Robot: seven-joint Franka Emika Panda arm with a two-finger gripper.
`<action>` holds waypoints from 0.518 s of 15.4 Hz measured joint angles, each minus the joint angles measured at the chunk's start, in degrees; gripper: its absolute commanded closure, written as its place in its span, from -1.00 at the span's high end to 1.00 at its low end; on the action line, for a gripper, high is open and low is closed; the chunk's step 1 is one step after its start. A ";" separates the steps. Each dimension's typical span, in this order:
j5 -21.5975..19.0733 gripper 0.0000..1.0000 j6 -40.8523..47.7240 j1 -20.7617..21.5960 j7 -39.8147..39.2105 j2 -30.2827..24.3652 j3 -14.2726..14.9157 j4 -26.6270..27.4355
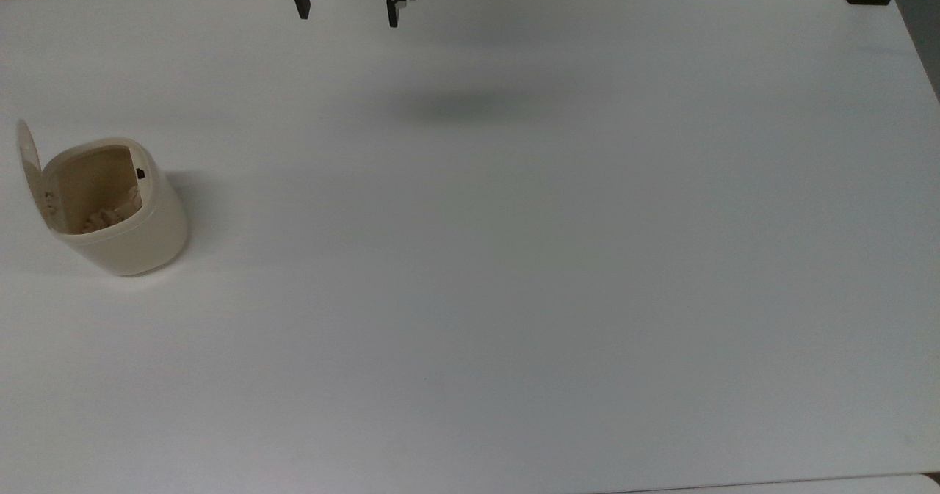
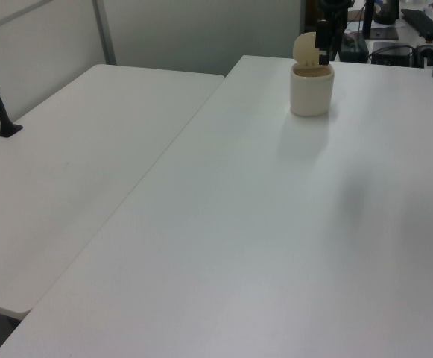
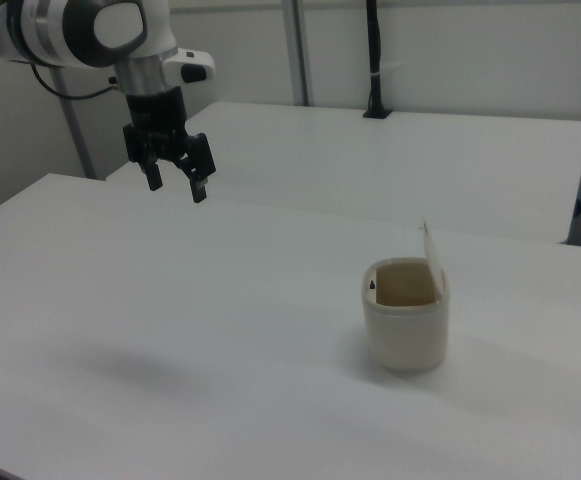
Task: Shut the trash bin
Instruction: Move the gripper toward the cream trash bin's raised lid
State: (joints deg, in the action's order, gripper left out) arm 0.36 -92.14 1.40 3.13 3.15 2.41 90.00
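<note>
Cream trash bin point(image 3: 404, 325) stands lid-up on the white surface point(image 1: 514, 259); the gripper point(image 3: 176, 184) hangs high, jaws open, well apart.

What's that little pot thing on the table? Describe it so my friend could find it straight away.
Start at the big white table and look to the top view's left edge, far from the black gripper hanging open above the far side. There stands the trash bin: small, cream-beige, rounded. Its flat lid stands upright, showing crumpled scraps inside.
</note>
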 measured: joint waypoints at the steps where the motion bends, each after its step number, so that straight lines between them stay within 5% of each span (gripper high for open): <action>1: 0.00 1.00 0.10 -0.52 0.00 0.00 0.00 0.00; 8: 0.00 1.00 0.10 -1.05 0.00 -0.02 0.65 -0.01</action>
State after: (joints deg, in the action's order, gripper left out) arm 0.36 -92.04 0.36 3.13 3.13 3.06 90.00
